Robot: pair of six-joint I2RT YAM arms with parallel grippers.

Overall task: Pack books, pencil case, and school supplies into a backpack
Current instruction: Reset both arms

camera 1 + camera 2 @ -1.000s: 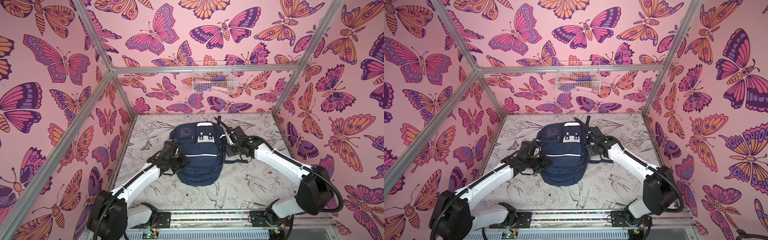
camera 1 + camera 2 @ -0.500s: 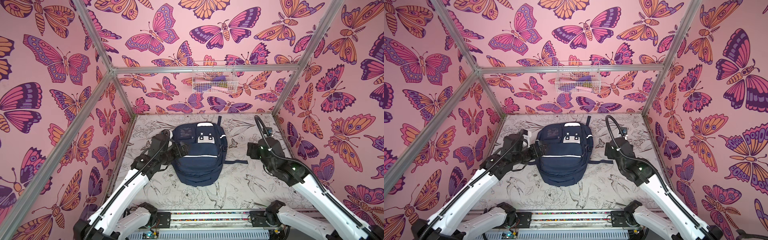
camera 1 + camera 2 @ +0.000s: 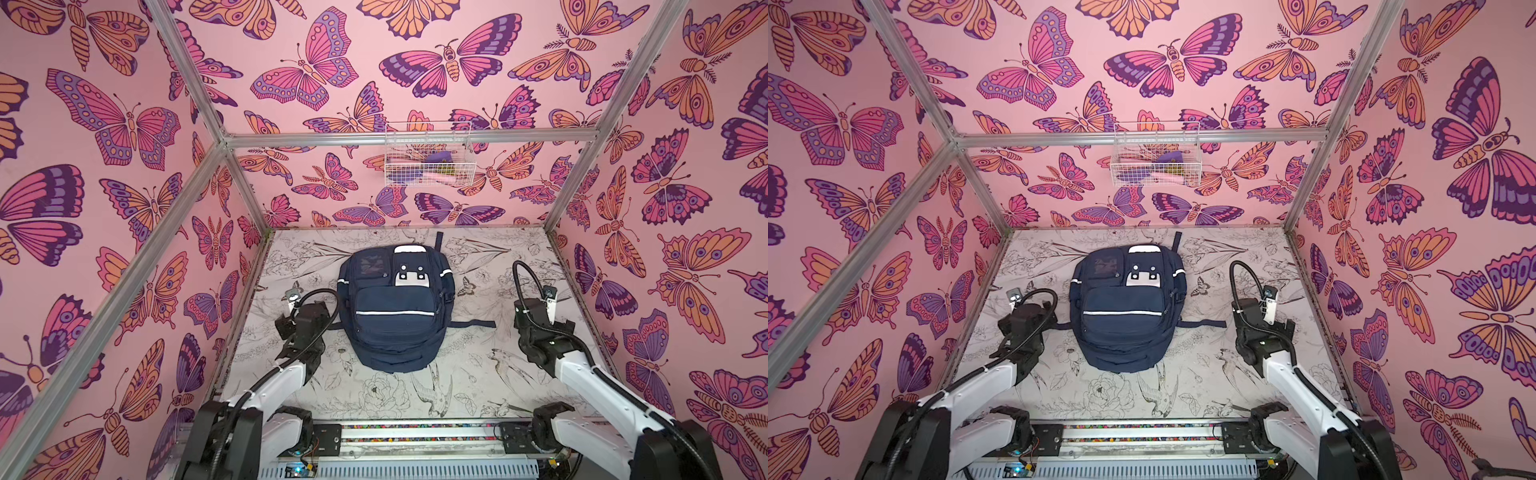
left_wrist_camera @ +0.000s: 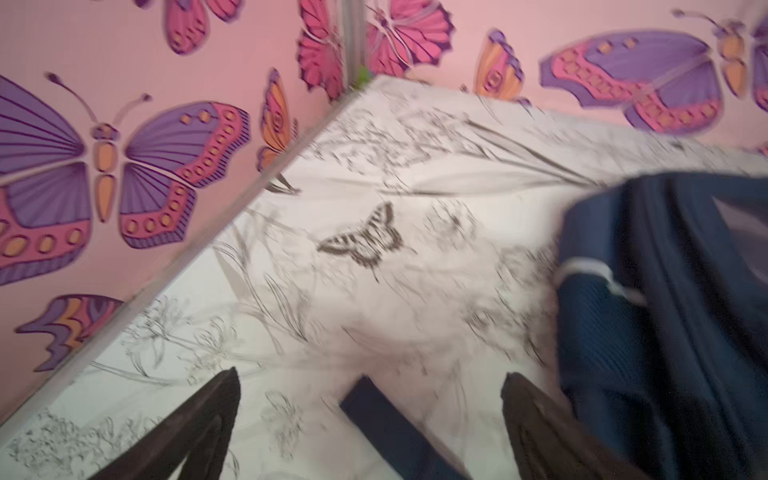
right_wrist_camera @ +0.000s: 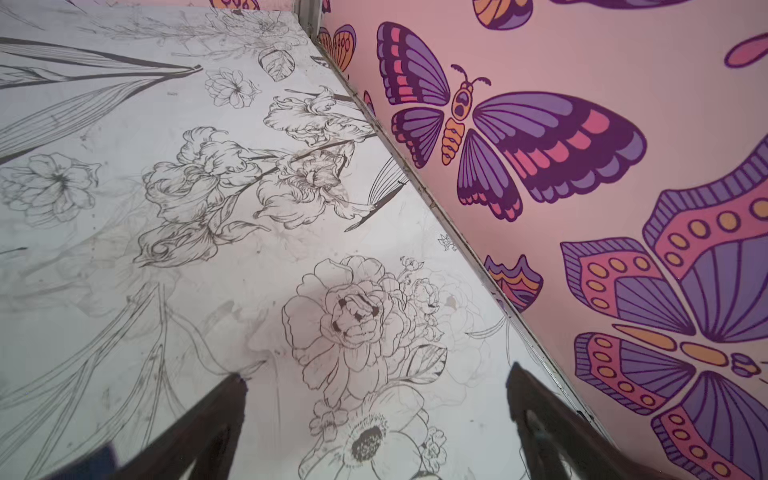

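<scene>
The navy backpack [image 3: 395,307] [image 3: 1125,307] lies flat in the middle of the table with its front pockets up and its zips shut. The books, pencil case and school supplies are out of view. My left gripper [image 4: 370,374] is open beside the backpack's left side [image 4: 665,311]. It hovers over the table, and the tip of a loose navy strap [image 4: 386,419] lies between its fingers, ungripped. My right gripper [image 5: 376,370] is open over bare table near the right wall, holding nothing. In both top views the two wrists stand apart from the backpack.
A white wire basket [image 3: 428,160] hangs on the back wall with purple and pink items in it. Another backpack strap [image 3: 471,324] lies on the table toward the right arm. Pink butterfly walls close in the table [image 3: 374,399] on three sides.
Both arms have drawn back from the backpack's sides toward the side walls. Both grippers have gone from partly shut to wide open. The backpack has stayed put.
</scene>
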